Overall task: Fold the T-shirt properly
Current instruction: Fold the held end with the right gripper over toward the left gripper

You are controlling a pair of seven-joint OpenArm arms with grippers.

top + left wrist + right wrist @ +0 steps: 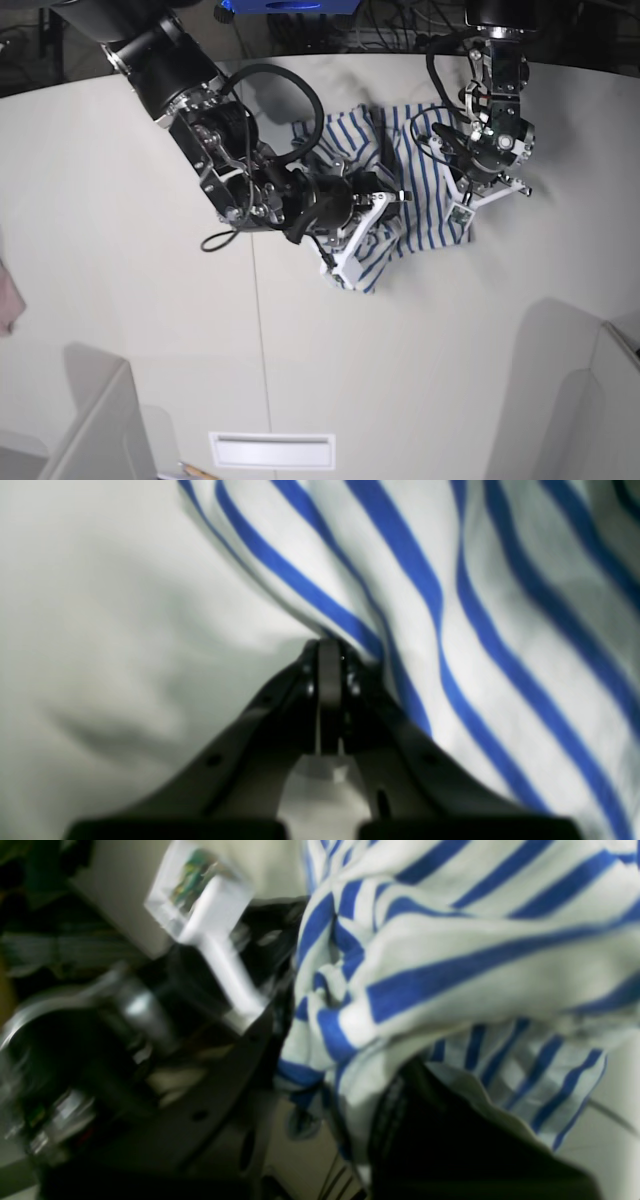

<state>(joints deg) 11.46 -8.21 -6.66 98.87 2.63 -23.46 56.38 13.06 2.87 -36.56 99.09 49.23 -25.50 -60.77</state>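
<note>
White T-shirt (425, 190) with narrow blue stripes, black arms, pale grey table (120, 220).

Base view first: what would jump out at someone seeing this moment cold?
Two black arms crowd over a bunched T-shirt, white with blue stripes, lying crumpled near the table's far edge. The right gripper is clamped on a wad of its cloth, the fabric draping over the fingers in the right wrist view. The left gripper pinches a gathered fold of the shirt at its tips.

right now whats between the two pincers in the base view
Only the bunched T-shirt. In the base view the cloth spans from the right pincer to the left pincer, each shut on it.
</note>
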